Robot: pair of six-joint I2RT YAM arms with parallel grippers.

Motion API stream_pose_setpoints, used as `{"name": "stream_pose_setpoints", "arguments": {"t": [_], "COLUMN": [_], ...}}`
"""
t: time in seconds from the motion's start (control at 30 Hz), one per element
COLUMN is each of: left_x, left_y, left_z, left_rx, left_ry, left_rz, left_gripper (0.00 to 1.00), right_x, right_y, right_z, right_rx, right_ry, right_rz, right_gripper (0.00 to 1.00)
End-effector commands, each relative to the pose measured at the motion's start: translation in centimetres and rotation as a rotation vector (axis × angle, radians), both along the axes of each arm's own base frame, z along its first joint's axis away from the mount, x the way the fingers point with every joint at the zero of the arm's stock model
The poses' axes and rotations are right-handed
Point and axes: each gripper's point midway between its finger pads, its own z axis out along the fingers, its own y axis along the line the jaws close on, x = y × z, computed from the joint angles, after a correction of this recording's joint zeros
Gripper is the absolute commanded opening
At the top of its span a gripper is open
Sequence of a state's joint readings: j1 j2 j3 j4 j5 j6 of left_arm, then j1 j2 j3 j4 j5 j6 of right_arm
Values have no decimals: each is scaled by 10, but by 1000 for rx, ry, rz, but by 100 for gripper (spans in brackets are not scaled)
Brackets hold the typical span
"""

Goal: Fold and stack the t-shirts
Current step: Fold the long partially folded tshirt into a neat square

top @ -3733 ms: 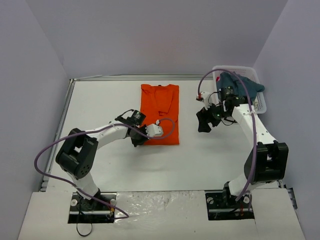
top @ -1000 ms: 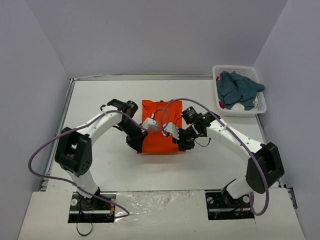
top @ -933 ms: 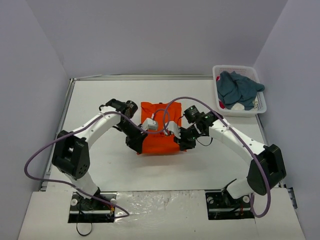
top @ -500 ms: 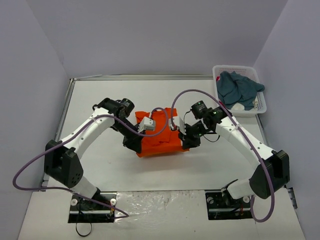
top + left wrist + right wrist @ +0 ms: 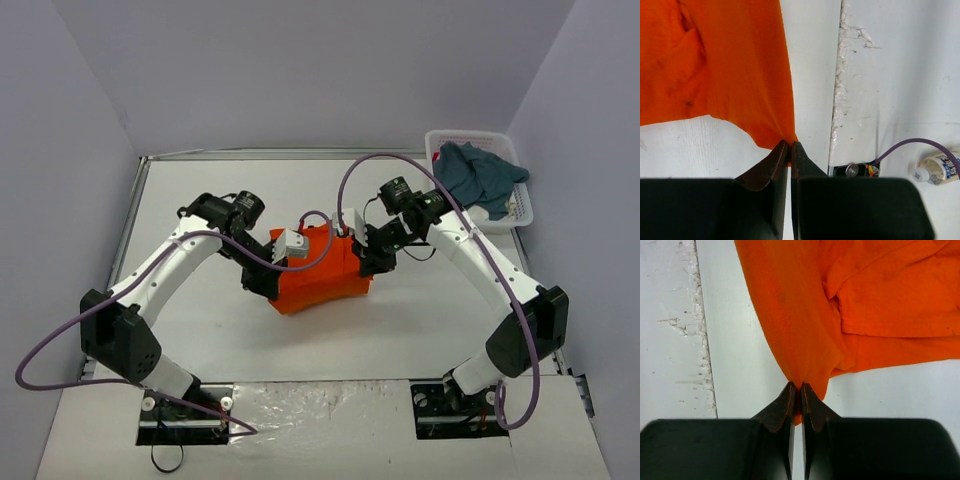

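The orange t-shirt (image 5: pixel 318 275) hangs bunched between both arms over the middle of the table. My left gripper (image 5: pixel 268 285) is shut on its lower left corner; in the left wrist view the cloth (image 5: pixel 730 65) runs into the pinched tips of that gripper (image 5: pixel 789 146). My right gripper (image 5: pixel 372 262) is shut on the lower right corner, and in the right wrist view the orange cloth (image 5: pixel 850 305) is pinched at that gripper's tips (image 5: pixel 800 388). The teal-blue t-shirt (image 5: pixel 478 178) lies crumpled in the basket.
The white lattice basket (image 5: pixel 520 208) stands at the far right corner, with a bit of red and white cloth beside the teal shirt. Purple cables loop over both arms. A metal rail (image 5: pixel 128 220) runs along the table's left edge.
Both grippers have lifted the shirt's near corners off the table, so the flat orange shirt now hangs bunched and raised.
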State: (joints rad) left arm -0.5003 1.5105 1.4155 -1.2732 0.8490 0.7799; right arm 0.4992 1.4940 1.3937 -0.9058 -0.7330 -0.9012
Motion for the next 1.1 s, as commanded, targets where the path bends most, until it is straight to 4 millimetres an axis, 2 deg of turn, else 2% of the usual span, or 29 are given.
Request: {"name": "stream_pose_setpoints", "arguments": {"t": [0.0,0.47,0.6,0.67,0.7,0.77,0.8,0.9,1.0,1.03,1.07], "left_x": [6,69,83,91,95,102,107,121,131,137,142], "left_y": [13,18,20,21,23,26,26,29,32,31,33], "left_z": [16,22,15,16,11,10,8,7,3,8,3], "left_rx": [39,92,110,110,121,118,121,118,124,118,125], "left_ry": [-59,-164,-150,-161,-147,-144,-141,-141,-128,-146,-133], "left_rz": [43,105,108,110,112,116,118,135,129,130,133], "left_gripper": [2,2,2,2,2,2,2,2,2,2,2], "right_x": [13,76,94,103,107,118,122,139,155,160,163], "right_y": [-12,1,0,2,2,1,0,-1,0,0,1], "right_z": [3,10,1,3,-4,-3,-11,-15,-15,-15,-15], "right_rx": [-46,-46,-62,-59,-66,-63,-70,-67,-59,-58,-58], "right_ry": [-3,-59,-56,-72,-56,-70,-57,-53,-59,-63,-64], "right_rz": [-26,-49,-57,-57,-59,-62,-64,-77,-83,-86,-85], "right_gripper": [0,0,0,0,0,0,0,0,0,0,0]}}
